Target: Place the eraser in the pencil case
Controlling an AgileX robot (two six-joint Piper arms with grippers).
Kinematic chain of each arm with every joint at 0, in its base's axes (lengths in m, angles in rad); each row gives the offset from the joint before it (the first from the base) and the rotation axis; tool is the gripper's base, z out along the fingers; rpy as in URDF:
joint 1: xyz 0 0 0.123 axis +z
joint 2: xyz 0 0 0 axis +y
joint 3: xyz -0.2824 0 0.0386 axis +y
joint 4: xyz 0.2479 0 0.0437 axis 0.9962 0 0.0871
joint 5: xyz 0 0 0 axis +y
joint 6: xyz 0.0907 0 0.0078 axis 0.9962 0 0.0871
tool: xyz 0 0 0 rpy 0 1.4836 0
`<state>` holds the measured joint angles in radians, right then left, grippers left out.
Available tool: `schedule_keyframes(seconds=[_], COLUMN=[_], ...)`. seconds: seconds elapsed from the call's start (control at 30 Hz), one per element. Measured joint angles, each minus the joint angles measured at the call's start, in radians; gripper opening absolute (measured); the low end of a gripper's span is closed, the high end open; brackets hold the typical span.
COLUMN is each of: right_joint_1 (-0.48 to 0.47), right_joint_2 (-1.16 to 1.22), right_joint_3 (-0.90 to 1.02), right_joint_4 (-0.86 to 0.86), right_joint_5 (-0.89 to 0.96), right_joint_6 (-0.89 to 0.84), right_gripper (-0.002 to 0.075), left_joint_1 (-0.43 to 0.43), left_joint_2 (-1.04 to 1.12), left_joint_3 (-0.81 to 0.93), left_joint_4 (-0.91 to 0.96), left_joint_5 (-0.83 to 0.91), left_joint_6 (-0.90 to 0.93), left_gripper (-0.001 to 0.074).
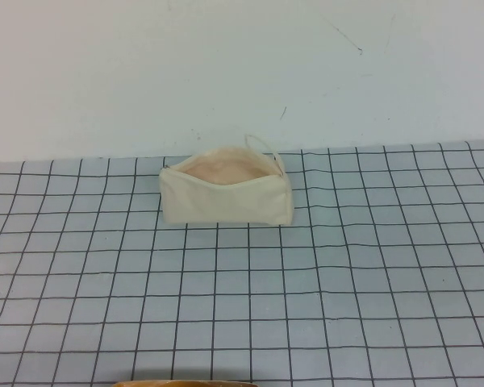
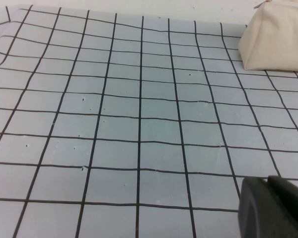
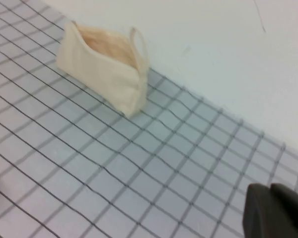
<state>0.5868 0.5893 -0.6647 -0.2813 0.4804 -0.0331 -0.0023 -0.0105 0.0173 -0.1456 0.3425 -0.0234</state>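
From the high camera, the pencil case (image 1: 226, 197) stands toward the far edge of the table, near its middle, on the grid mat (image 1: 347, 282), mouth gaping upward with the pinkish lining showing and a thin loop cord (image 1: 264, 149) arching off its right end. No eraser anywhere on view, and neither arm shows here. A tan sliver (image 1: 185, 383) peeks in at the near edge; I can't say what it is.

Left wrist camera: bare grid, the pouch's cream end (image 2: 278, 39) ahead, well apart from the left gripper (image 2: 270, 208), of which only a dark corner shows; whether its fingers are spread or closed, I cannot tell.

Right wrist camera: the open pouch (image 3: 102, 67) again, well apart from the right gripper (image 3: 275, 210), again just a dark corner, fingers unreadable.

My read: soft, light fabric that will slide or collapse if nudged, so drop in through the open mouth rather than pushing the rim.
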Motion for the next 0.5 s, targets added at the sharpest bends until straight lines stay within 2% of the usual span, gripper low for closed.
schedule_keyframes(seconds=[0.13, 0.33, 0.5], right_joint_1=[-0.14, -0.379, -0.499], right_joint_2=[-0.192, -0.425, -0.514], right_joint_3=[0.188, 0.356, 0.462], right_joint_4=[0.011, 0.029, 0.05], right_joint_5=[-0.068, -0.153, -0.176], right_joint_6=[0.027, -0.007, -0.032], right_gripper=[-0.0001, -0.0001, -0.0001], left_joint_1=[0.0, 0.0, 0.0], left_joint_2=[0.0, 0.0, 0.0], left_joint_3=[0.0, 0.0, 0.0], left_joint_4=[0.0, 0.0, 0.0], left_joint_5=[0.0, 0.0, 0.0], left_joint_6=[0.0, 0.0, 0.0], left_gripper=[-0.0001, -0.0001, -0.0001])
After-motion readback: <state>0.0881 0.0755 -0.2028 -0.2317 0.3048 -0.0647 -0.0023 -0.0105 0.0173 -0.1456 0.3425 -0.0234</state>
